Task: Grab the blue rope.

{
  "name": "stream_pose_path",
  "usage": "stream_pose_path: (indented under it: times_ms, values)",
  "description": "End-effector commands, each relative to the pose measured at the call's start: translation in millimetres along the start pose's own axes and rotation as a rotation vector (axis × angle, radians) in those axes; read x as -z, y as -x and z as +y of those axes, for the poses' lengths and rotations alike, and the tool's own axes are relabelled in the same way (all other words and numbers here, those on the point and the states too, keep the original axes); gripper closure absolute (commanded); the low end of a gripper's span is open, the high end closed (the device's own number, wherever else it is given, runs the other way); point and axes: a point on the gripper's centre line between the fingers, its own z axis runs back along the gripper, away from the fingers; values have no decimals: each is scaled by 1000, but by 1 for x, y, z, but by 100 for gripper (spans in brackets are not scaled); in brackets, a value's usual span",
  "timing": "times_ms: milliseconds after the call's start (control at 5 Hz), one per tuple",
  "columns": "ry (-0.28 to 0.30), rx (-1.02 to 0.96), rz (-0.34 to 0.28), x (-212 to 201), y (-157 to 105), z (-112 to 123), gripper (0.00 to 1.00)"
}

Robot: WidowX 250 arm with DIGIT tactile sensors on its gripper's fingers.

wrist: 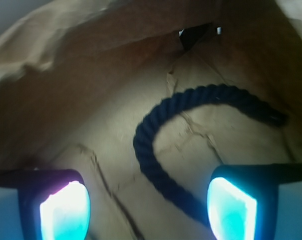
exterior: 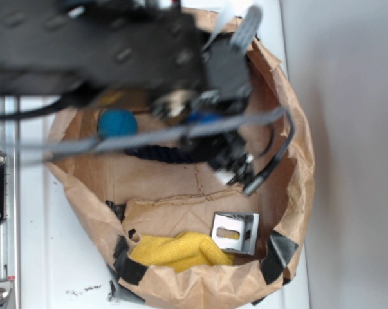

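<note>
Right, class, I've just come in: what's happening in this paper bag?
A robot arm reaches into the bag for the blue rope, which lies curved on the bag floor. The gripper hangs over it with jaws open, one end of the rope running between them; nothing is held yet. A teal ball, a yellow cloth and a metal bracket lie untouched.

Crumpled matt brown paper bag (exterior: 181, 187), twisted fibrous blue rope (wrist: 156, 120) (dull navy), soft yellow knotted cloth (exterior: 181, 251), shiny metal bracket (exterior: 235, 233), fuzzy teal ball (exterior: 117, 123)
</note>
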Motion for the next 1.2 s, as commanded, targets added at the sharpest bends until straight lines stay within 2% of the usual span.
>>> stream_pose_path:
  times_ms: [0,600,800,1000]
  values:
    - [33,-13,-58,-19,-17,5,0]
    - [33,-13,-58,-19,-17,5,0]
    - [-10,22,-101,9,-17,-4,0]
    - [-17,12,-160,25,-17,-15,0]
